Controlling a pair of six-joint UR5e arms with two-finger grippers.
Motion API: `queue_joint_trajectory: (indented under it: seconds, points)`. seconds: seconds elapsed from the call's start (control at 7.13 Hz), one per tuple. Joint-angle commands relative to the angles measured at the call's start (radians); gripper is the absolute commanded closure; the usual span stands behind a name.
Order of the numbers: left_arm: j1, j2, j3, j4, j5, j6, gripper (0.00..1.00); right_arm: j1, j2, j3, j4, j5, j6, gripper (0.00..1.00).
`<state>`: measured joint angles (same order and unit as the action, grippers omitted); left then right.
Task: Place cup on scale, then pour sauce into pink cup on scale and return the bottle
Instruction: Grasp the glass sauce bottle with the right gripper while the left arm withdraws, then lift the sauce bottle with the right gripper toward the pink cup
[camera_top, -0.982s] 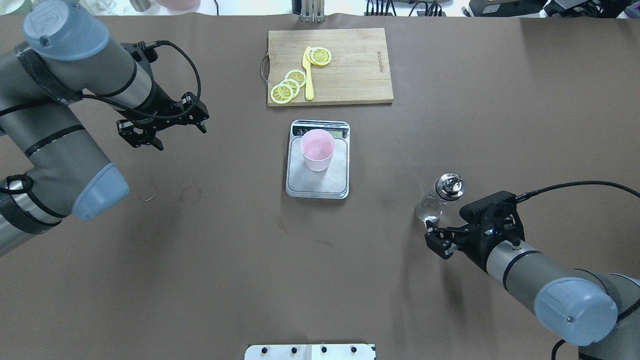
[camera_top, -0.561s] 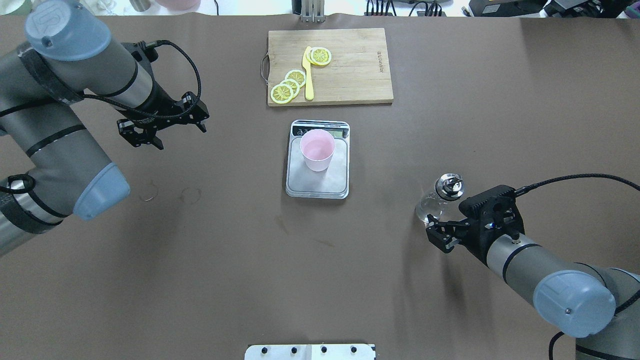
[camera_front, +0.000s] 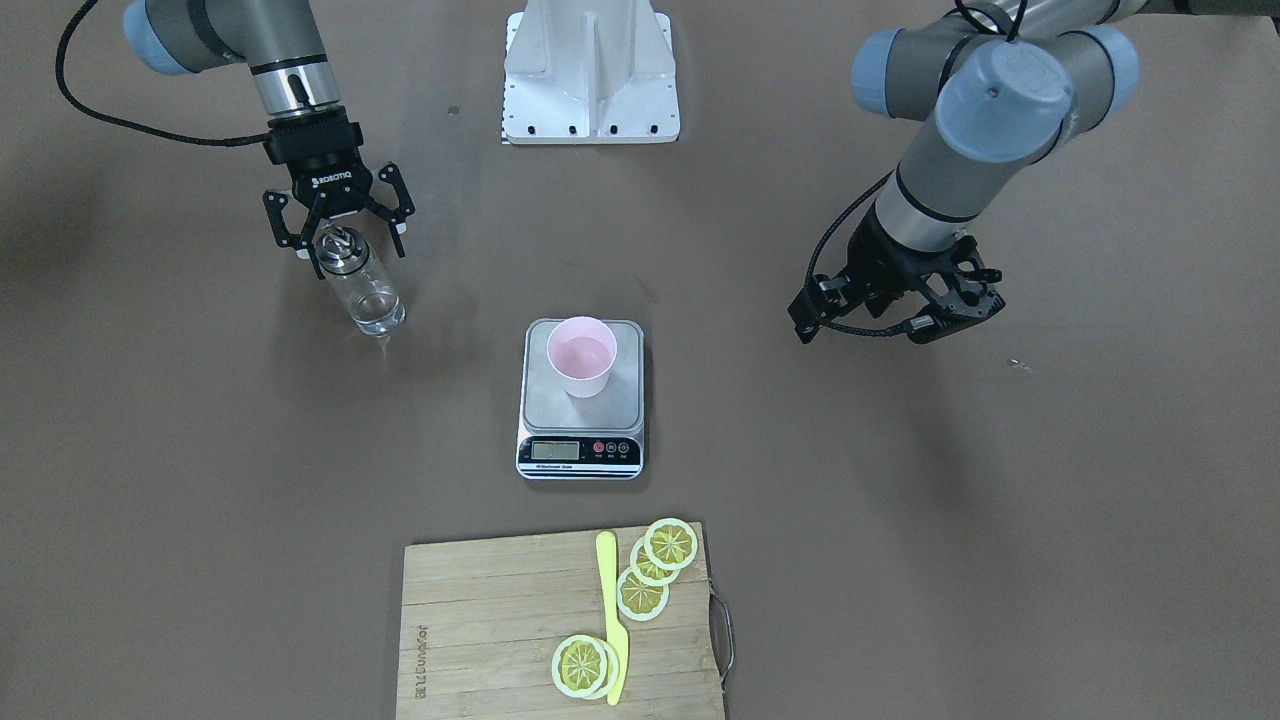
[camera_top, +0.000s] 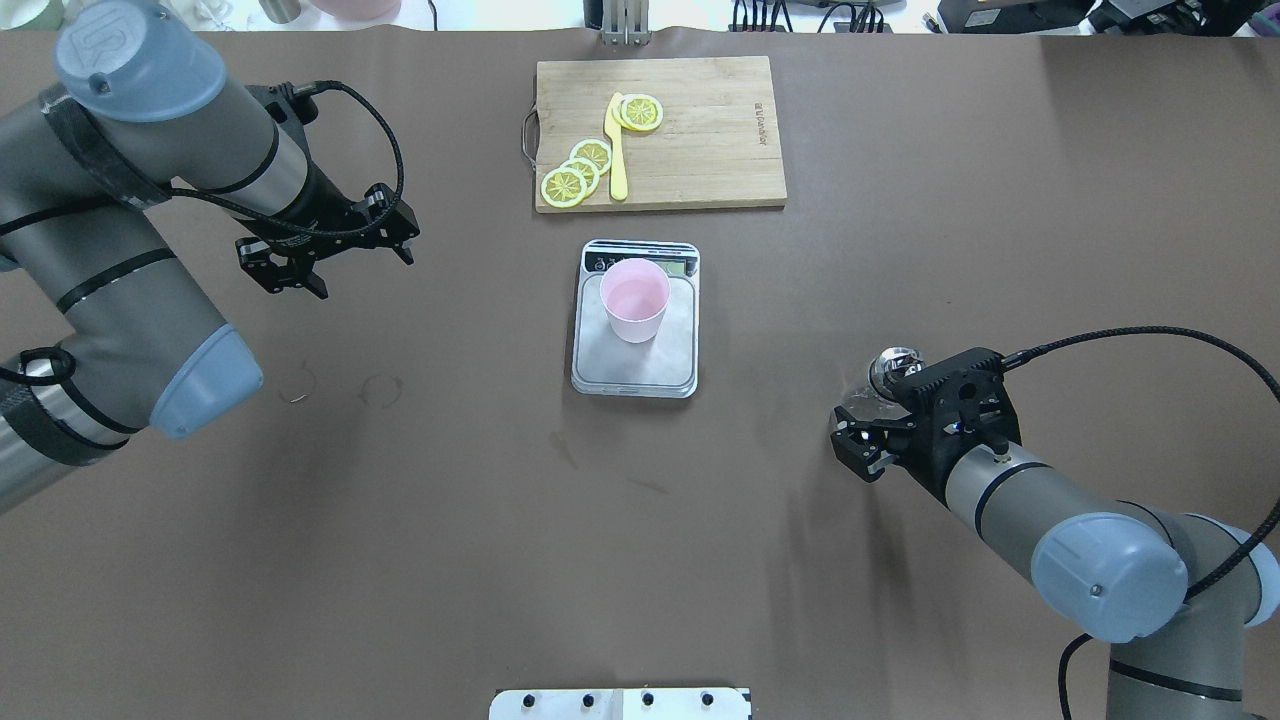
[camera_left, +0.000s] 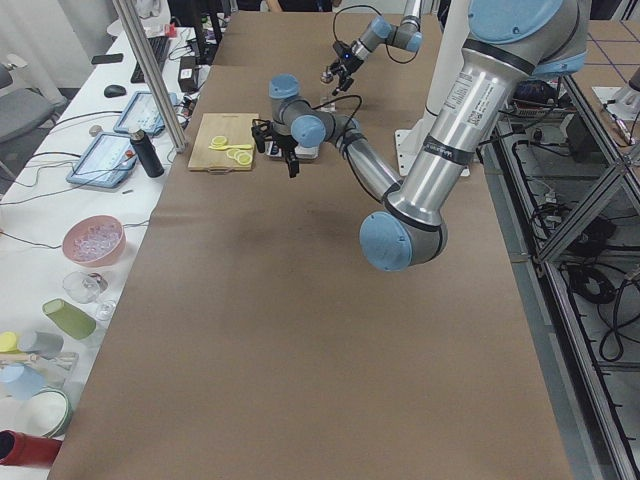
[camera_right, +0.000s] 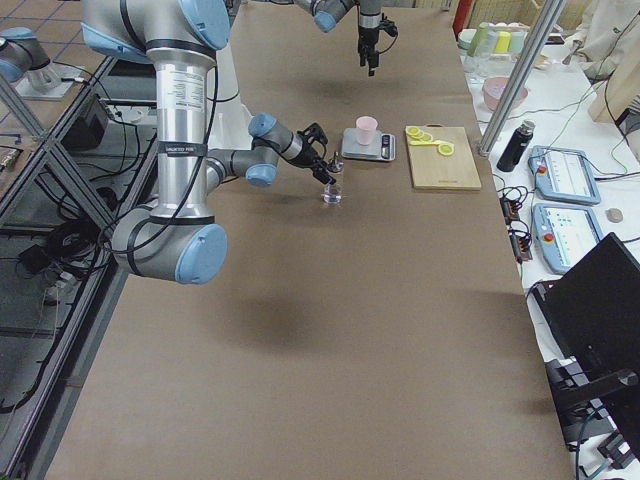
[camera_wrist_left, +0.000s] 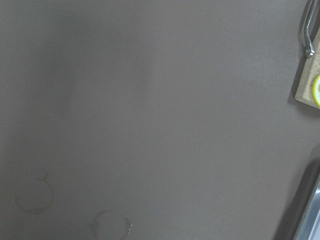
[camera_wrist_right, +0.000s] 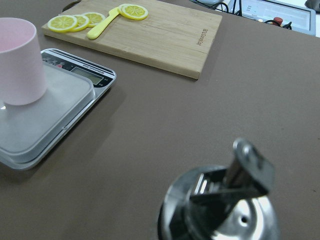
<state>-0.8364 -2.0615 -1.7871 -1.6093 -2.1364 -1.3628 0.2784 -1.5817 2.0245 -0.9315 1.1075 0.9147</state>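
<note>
The pink cup (camera_top: 635, 300) stands upright on the scale (camera_top: 640, 368) at the table's middle; both also show in the front view, the cup (camera_front: 581, 357) and the scale (camera_front: 580, 455). The clear bottle (camera_front: 364, 288) with its metal spout cap (camera_top: 892, 364) stands on the table to the scale's right. My right gripper (camera_front: 340, 243) is open, its fingers on either side of the cap, not touching it. The right wrist view shows the cap (camera_wrist_right: 225, 205) close below. My left gripper (camera_top: 340, 262) is open and empty, far left of the scale.
A wooden cutting board (camera_top: 700, 130) with lemon slices (camera_top: 580, 170) and a yellow knife (camera_top: 617, 150) lies just behind the scale. Faint ring stains (camera_top: 340, 387) mark the table at front left. The robot's base plate (camera_top: 620, 703) sits at the near edge.
My right gripper has moved forward over the bottle and now straddles its cap, still open. The left arm has barely moved. Cup and scale are unchanged.
</note>
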Motion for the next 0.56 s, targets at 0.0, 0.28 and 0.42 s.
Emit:
queue_joint_trajectory:
  seconds: [0.0, 0.28, 0.42]
  points:
    - [-0.001, 0.0, 0.006, -0.001, 0.001, 0.001, 0.02, 0.014, 0.005, -0.015, 0.0, 0.008, -0.005, 0.05]
    - [-0.001, 0.0, 0.006, 0.0, 0.001, 0.001, 0.02, 0.018, 0.005, -0.023, 0.0, 0.022, -0.004, 0.05]
    - [-0.001, -0.002, 0.006, 0.0, 0.001, -0.001, 0.02, 0.018, 0.006, -0.024, 0.0, 0.022, -0.004, 0.07]
